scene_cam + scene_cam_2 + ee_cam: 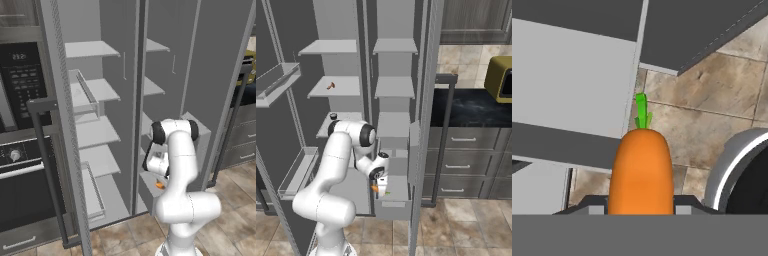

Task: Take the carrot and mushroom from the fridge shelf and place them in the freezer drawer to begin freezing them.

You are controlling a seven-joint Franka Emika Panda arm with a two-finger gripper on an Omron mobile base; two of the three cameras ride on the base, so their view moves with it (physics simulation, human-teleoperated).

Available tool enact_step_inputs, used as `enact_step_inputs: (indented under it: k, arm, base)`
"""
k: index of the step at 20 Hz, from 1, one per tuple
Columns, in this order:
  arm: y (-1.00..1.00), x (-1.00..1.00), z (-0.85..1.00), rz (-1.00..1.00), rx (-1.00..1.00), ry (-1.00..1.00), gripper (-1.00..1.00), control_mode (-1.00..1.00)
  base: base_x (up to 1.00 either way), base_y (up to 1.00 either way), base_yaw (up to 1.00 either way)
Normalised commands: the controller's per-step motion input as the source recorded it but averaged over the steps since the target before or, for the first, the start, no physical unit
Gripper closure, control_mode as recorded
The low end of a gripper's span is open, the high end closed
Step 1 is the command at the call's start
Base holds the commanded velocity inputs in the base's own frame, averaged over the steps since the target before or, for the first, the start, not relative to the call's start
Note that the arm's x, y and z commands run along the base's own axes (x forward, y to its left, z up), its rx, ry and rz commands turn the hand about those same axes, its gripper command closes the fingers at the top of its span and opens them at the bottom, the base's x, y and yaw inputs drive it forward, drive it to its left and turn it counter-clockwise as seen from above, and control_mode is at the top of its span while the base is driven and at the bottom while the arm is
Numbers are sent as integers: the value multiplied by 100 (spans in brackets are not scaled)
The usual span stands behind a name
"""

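The tool (379,188) is clenched on the carrot (375,188), holding it low at the open fridge, over the near part of the pulled-out freezer drawer (393,206). In the hand view the carrot (641,172) stands between the two dark fingertips (587,202) with its green tip pointing away from the camera, and past it lie the pale drawer (572,80) and the brown tiled floor (712,95). The left base view shows the same orange piece (159,185) just under the white arm (180,170), right at the drawer (150,192), which juts out of the lower right compartment.

In the right base view the fridge shelf (336,87) in the left compartment carries a small reddish-brown thing (330,85) (too small to tell what it is), and the shelf below it (326,130) carries a small dark thing (333,116) near its far end, just above the arm's elbow joint. The door on the left stands wide open with two railed trays (296,172) on its inner side. To the right of the fridge there is a dark surface (471,107) over grey drawers, with a yellow appliance (501,77) at its far right edge. In the left base view a black oven (22,125) sits to the left of the fridge
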Motion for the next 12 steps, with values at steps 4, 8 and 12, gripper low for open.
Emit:
enact_step_inputs:
  k: [4,8,12]
  arm:
    - [-1,59,-35,0,0,0,100,-100]
    - [-4,52,-44,0,0,1,100,-100]
    - [-2,25,-64,1,0,0,100,-100]
  base:
    - [0,0,0]
    - [0,0,0]
    - [0,0,0]
